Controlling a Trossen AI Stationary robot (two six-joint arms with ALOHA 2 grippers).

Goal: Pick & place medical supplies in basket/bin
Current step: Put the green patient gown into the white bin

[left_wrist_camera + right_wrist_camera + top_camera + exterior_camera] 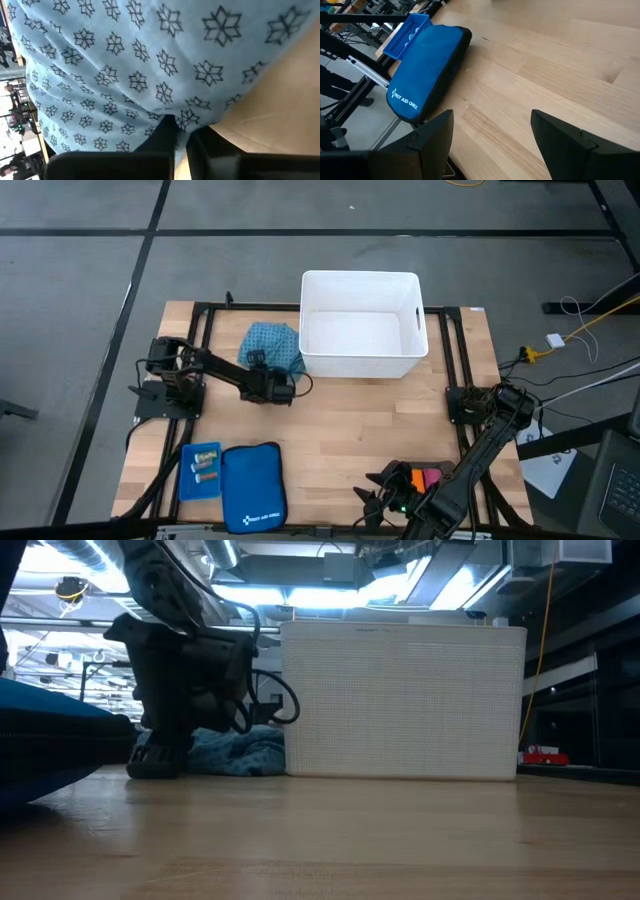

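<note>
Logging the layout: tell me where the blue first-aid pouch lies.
In the high view the blue first-aid pouch lies flat at the table's front-left edge, right beside the small blue tray.

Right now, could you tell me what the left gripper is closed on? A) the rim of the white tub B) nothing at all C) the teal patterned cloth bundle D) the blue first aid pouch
C: the left gripper is pinched shut on an edge of the teal patterned cloth bundle, beside the white tub.
</note>
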